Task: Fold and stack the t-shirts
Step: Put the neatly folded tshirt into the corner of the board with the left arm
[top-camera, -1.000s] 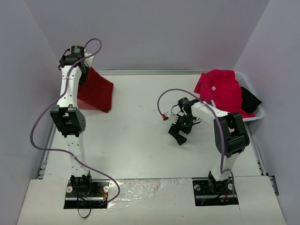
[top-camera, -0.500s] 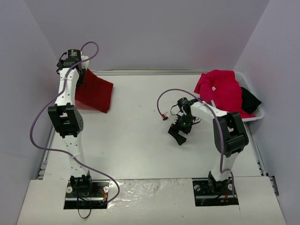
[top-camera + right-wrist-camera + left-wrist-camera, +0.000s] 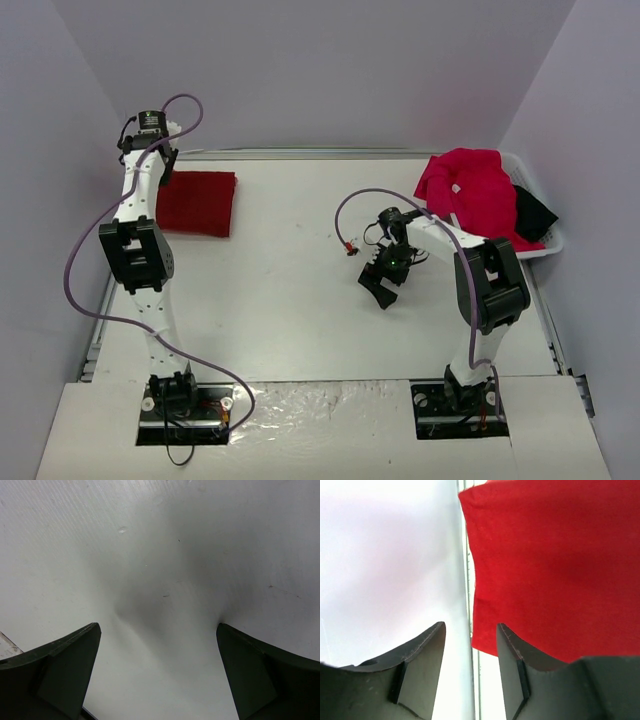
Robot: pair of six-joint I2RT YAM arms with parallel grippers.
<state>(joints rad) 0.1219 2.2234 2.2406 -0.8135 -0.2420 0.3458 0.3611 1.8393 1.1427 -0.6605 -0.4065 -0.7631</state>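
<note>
At the far left of the white bench [image 3: 300, 320], a dark crimson red t-shirt [image 3: 197, 203] is seen lying flat as a folded rectangle, close to the left wall. The left arm's jaws are held over its far left corner. In the wrist view they are parted by a narrow gap with nothing caught between them, and the cloth [image 3: 555, 565] is shown beneath and to one side. The laying-down of this first folded shirt is therefore judged to be the step in hand. Right of the middle, the right arm's jaws are spread wide over bare bench and are empty. At the far right, a raspberry pink-red t-shirt [image 3: 470, 190] is draped, unfolded, over the left rim of a white plastic basket [image 3: 548, 243], beside a black piece of cloth [image 3: 532, 212]. That shirt would next have to be drawn out and spread on the open middle of the bench for folding.
</note>
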